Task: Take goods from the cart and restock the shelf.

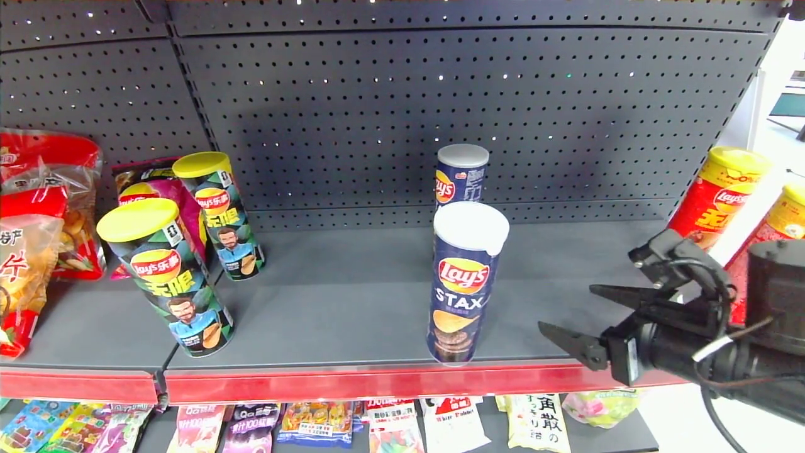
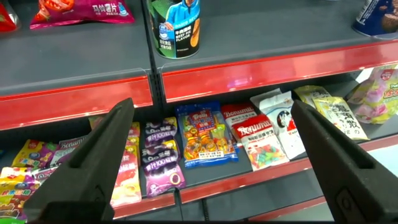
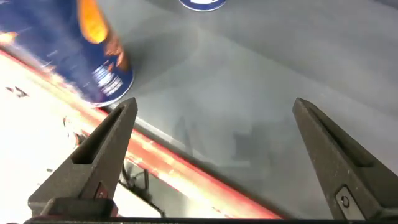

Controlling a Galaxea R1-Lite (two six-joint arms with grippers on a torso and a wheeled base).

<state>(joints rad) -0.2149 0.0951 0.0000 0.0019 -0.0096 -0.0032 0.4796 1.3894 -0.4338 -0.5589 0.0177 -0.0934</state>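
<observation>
A tall blue chips can with a white lid stands upright near the front edge of the grey shelf. A second blue can stands behind it by the back panel. My right gripper is open to the right of the front can, level with its lower half and apart from it, with nothing between its fingers. In the right wrist view the gripper frames bare shelf, with the front can off to one side. My left gripper is open and empty, below the shelf's red front strip.
Two black-green cans with yellow lids and snack bags stand at the left. Red cans stand at the right end. Candy bags fill the lower shelf. Bare shelf lies between the can groups.
</observation>
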